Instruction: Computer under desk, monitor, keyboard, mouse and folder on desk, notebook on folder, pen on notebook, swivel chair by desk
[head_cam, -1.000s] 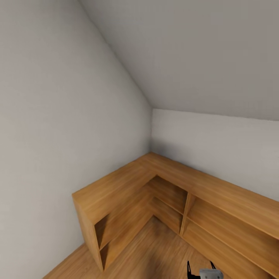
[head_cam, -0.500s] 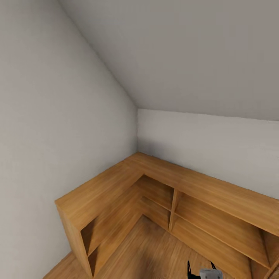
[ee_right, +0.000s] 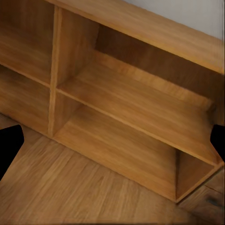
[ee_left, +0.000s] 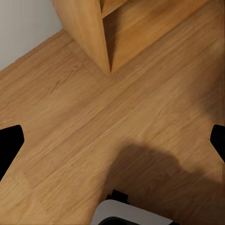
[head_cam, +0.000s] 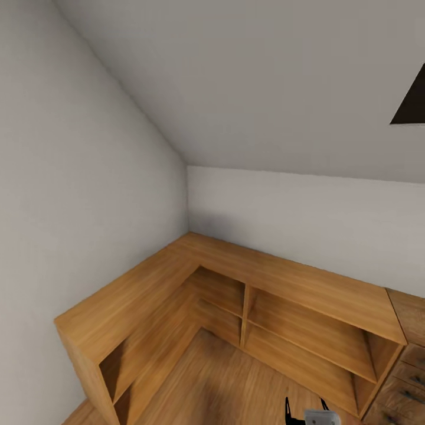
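Robot is in transit here, and none of the workspace items is on screen: no monitor, keyboard, mouse, folder, notebook, pen or swivel chair. Where they sit can't be told from these pictures.

The head view takes in an L-shaped wooden shelf unit (head_cam: 177,277) tucked into the room corner under a sloped ceiling, its open compartments facing the wooden floor (head_cam: 218,383). At 4 o'clock in that view sits the edge of a drawer unit (head_cam: 410,354); a dark triangular shape (head_cam: 412,103) pokes in at 2 o'clock, too cropped to name. Down at 5 o'clock a bit of the robot's own black-and-grey hardware (head_cam: 310,413) peeks in.

The left wrist view adds what the head misses: the floor right below, one end panel of the shelf unit (ee_left: 89,33), a shadow, and the left tool (ee_left: 112,145) with dark fingertips (ee_left: 9,143) at opposite edges of frame, spread apart, nothing between them. The right wrist view gives the shelf compartments (ee_right: 126,112) up close, and the right tool (ee_right: 112,147) likewise spread wide and empty.

Handling, as a judgement from the task alone: the folder is likely light, thin and a bit floppy, so pinching an overhanging edge looks best. The notebook should be stiffer. The pen is small and prone to roll; grip it across the barrel. The mouse is smooth; take it by its sides.
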### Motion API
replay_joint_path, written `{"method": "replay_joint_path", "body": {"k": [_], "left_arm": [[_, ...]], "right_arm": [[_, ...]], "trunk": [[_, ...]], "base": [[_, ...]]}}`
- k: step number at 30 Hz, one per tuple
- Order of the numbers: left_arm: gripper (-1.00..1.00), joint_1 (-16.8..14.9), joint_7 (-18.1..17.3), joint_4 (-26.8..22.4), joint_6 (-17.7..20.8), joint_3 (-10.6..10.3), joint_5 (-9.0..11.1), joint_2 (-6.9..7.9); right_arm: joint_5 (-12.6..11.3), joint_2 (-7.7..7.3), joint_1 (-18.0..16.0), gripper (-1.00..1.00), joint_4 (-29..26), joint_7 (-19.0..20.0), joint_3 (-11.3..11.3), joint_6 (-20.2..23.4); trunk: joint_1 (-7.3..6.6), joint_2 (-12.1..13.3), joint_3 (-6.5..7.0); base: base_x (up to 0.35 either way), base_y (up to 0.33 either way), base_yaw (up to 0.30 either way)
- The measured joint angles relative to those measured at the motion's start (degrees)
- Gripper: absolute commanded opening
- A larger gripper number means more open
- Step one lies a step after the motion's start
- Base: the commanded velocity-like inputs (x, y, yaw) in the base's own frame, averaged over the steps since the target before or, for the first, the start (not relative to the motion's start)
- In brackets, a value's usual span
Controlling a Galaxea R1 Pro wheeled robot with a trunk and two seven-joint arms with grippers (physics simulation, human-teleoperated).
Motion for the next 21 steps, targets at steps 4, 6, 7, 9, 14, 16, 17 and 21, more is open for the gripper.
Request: {"method": "replay_joint_path", "body": {"k": [4, 6, 7, 9, 14, 16, 17, 21], "left_arm": [[1.00, 0.0, 0.0, 0.0, 0.0, 0.0, 0.0, 0.00], [1.00, 0.0, 0.0, 0.0, 0.0, 0.0, 0.0, 0.00], [1.00, 0.0, 0.0, 0.0, 0.0, 0.0, 0.0, 0.00], [1.00, 0.0, 0.0, 0.0, 0.0, 0.0, 0.0, 0.00], [1.00, 0.0, 0.0, 0.0, -0.1, 0.0, 0.0, 0.00], [1.00, 0.0, 0.0, 0.0, -0.1, 0.0, -0.1, 0.00], [1.00, 0.0, 0.0, 0.0, -0.1, 0.0, -0.1, 0.00], [1.00, 0.0, 0.0, 0.0, -0.1, 0.0, -0.1, 0.00]], "right_arm": [[0.0, 0.01, 0.0, 1.00, 0.0, 0.0, 0.0, 0.0], [0.0, 0.01, 0.0, 1.00, 0.0, 0.0, 0.0, 0.0], [-0.1, 0.01, 0.0, 1.00, 0.0, 0.0, -0.1, 0.3], [-0.1, 0.01, 0.0, 1.00, -0.1, 0.0, 0.0, 0.5], [-0.1, 0.01, 0.0, 1.00, -0.1, 0.0, 0.0, 0.7], [-0.1, 0.01, 0.0, 1.00, -0.1, 0.0, 0.0, 0.7], [-0.1, 0.01, 0.0, 1.00, -0.1, 0.0, 0.0, 0.8], [-0.1, 0.01, 0.0, 1.00, -0.1, 0.0, 0.0, 0.8]], "trunk": [[0.00, 0.0, 0.00], [0.00, 0.0, 0.00], [-0.03, 0.0, -0.01], [-0.02, 0.0, 0.00], [-0.03, 0.0, 0.00], [-0.03, 0.0, 0.00], [-0.03, 0.0, 0.00], [-0.03, 0.0, 0.00]], "base": [[0.001, 0.000, -0.251], [0.101, 0.045, -0.251], [0.203, 0.097, -0.251], [0.228, 0.110, -0.251], [0.264, 0.128, -0.251], [0.288, 0.139, -0.251], [0.294, 0.142, -0.251], [0.297, 0.138, -0.251]]}}
